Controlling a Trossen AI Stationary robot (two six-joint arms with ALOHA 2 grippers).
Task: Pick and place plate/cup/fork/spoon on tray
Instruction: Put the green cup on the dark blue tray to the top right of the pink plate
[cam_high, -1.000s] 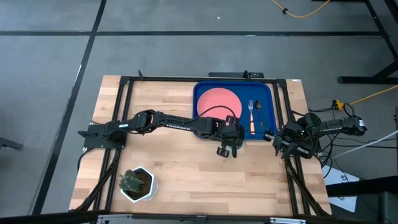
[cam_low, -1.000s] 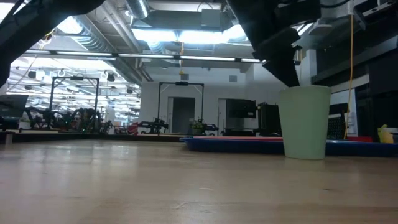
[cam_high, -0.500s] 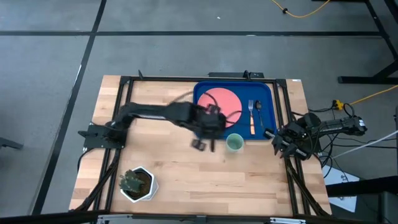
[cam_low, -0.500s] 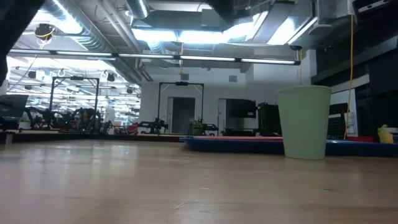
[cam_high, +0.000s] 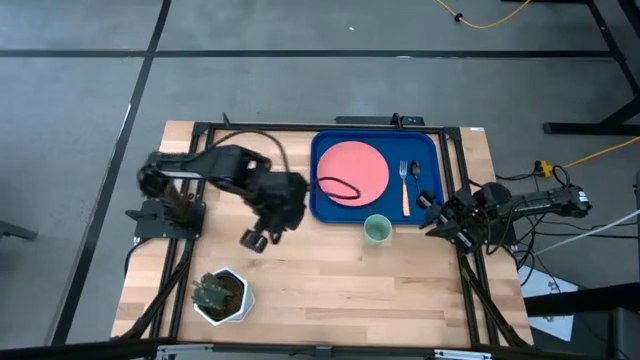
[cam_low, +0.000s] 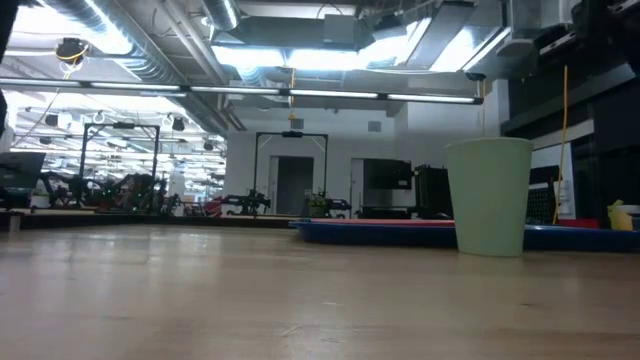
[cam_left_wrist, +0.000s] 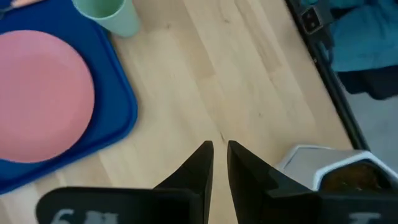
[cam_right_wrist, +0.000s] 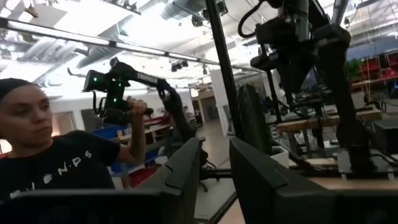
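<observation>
The blue tray (cam_high: 322, 205) lies at the table's far right. On it are the pink plate (cam_high: 352, 165), the tan-handled fork (cam_high: 405, 192) and the dark spoon (cam_high: 415, 172). The pale green cup (cam_high: 377, 229) stands upright on the wood against the tray's near rim (cam_low: 380, 233); it also shows in the low view (cam_low: 489, 197) and the left wrist view (cam_left_wrist: 109, 14). My left gripper (cam_high: 253, 240) hangs high over the table's left half, pointing down, its fingers (cam_left_wrist: 219, 145) narrowly open with nothing between them. My right gripper (cam_high: 432, 212) waits open at the right edge (cam_right_wrist: 214, 142), pointing up into the room.
A white pot with a plant (cam_high: 218, 295) stands at the near left corner, close below my left gripper in the left wrist view (cam_left_wrist: 329, 171). A black cable loop (cam_high: 340, 187) from the left arm hangs over the plate. A person (cam_right_wrist: 43, 155) stands beyond the table.
My left gripper has left the cup, risen and drawn back toward the table's left, tipping steeper downward. The cup stays upright where it stood at the tray's near rim. My right gripper has turned a little in place.
</observation>
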